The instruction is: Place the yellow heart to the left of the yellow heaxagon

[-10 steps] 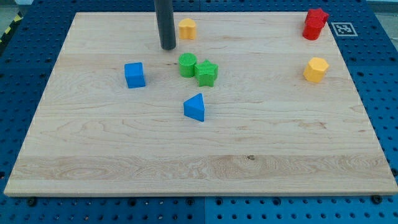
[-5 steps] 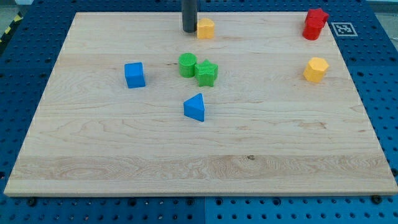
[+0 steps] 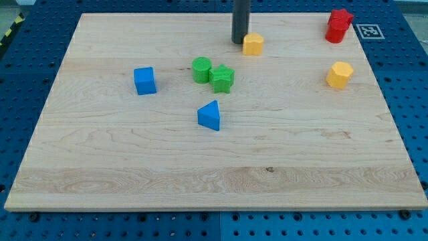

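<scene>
The yellow heart (image 3: 253, 44) lies near the view's top, a little right of centre. My tip (image 3: 239, 42) touches its left side. The yellow hexagon (image 3: 339, 74) stands at the view's right, lower than the heart and well to its right. The rod rises straight up out of the view's top.
A green cylinder (image 3: 201, 69) and a green star (image 3: 223, 78) touch each other near the middle. A blue cube (image 3: 144, 80) is at the left, a blue triangle (image 3: 210, 115) below the green pair. Red blocks (image 3: 338, 25) sit at the top right corner.
My tip moved right and slightly down along the view's top, pushing the yellow heart rightward with it. The other blocks have not moved.
</scene>
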### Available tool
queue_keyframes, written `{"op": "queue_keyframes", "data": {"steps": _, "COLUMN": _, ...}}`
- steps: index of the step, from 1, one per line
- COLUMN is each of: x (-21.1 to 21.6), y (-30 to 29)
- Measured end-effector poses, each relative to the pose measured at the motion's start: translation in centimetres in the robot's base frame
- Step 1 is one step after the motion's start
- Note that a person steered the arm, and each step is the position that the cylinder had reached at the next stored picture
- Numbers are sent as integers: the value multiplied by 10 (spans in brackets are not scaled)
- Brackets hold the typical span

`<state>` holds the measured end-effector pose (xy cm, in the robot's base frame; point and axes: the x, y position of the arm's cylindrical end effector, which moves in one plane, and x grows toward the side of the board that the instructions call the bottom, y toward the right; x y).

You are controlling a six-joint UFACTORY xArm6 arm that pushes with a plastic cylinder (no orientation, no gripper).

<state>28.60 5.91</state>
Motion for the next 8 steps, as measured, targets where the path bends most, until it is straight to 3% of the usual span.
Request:
{"op": "queue_keyframes", "data": {"steps": 5, "x": 69, "y": 93}}
{"op": "queue_keyframes", "data": {"steps": 8, "x": 129, "y": 77}}
